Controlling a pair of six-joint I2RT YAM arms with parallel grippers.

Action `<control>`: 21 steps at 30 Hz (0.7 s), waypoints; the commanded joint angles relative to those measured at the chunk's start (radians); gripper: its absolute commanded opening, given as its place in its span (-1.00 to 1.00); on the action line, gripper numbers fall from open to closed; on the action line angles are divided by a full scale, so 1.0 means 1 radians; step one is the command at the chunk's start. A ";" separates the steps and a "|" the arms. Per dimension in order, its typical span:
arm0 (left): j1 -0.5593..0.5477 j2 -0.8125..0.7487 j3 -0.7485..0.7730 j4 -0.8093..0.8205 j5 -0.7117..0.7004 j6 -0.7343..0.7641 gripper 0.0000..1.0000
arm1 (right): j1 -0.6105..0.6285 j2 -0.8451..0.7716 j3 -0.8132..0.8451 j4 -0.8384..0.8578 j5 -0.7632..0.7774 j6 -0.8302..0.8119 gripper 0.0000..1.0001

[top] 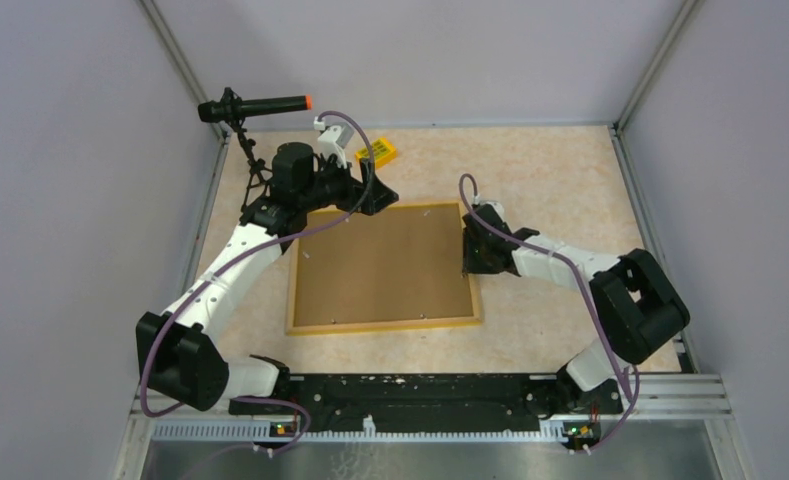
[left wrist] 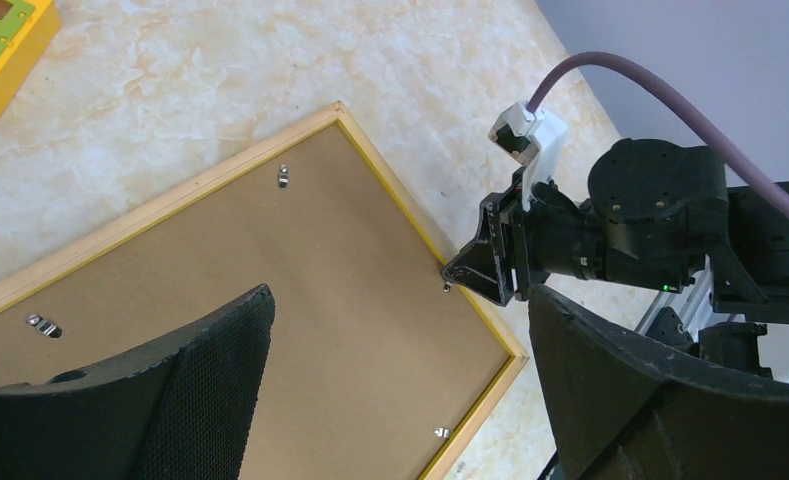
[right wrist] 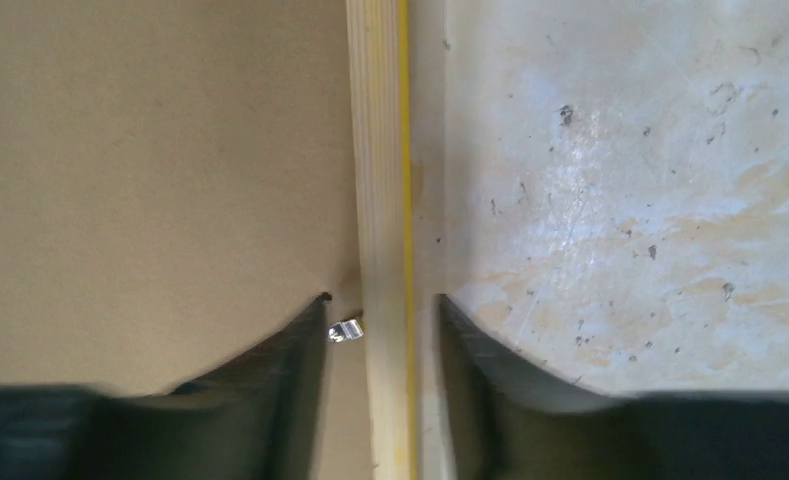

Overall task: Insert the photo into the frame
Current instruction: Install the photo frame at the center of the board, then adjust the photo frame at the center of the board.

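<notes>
1. Two black pincers attend one flat thing. The frame (top: 386, 326), a thin-railed rectangle of pale yellowish wood, lies at the middle of the table (top: 560, 180) with its back side up.
2. Filling its opening we see a brown backing board (top: 380, 265), matte and fibrous like cardboard. Small shiny metal clips (left wrist: 283, 177) are spaced along its edges.
3. We find the left gripper (left wrist: 400, 300) above the frame's far rail, in the upper middle of the top view. Its two broad, curved fingers (left wrist: 210, 390) stand well apart and hold nothing, and one inner pad shows a fine mesh-like texture.
4. We see the right gripper (right wrist: 382, 310) at the frame's right-hand rail, about midway along it.
   - One finger is over the board and the other over the table, with the rail running between them.
   - The jaws are apart. A thin gap shows on each side of the wood, so they are not clamped on it.
   - One metal clip sits against the rail, just beside the board-side fingertip.
5. Close up, the rail is smooth light timber with a brighter yellow strip along its outer edge.
6. We note the tabletop is beige and marbled, glossy, with dark specks.
7. A small yellow block (top: 377, 152) with a green gridded top lies beyond the frame's far rail, apart from it.
8. At the upper left of the top view, a black wand with an orange tip (top: 255, 105) sits on a thin stand.
</notes>
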State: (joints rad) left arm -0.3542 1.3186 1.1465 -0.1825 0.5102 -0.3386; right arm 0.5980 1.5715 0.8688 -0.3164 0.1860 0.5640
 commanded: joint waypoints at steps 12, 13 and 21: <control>0.003 0.002 -0.009 0.044 0.018 0.001 0.97 | -0.057 0.224 0.356 -0.040 0.156 -0.166 0.62; 0.003 0.003 -0.009 0.044 0.017 0.001 0.97 | -0.066 0.248 0.378 -0.043 0.145 -0.154 0.57; 0.006 0.021 -0.006 0.044 0.023 0.001 0.97 | -0.093 0.354 0.431 -0.028 0.107 -0.075 -0.15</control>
State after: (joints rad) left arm -0.3542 1.3254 1.1439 -0.1795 0.5171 -0.3393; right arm 0.5091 1.8938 1.2407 -0.3328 0.2817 0.4530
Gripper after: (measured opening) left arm 0.987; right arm 0.518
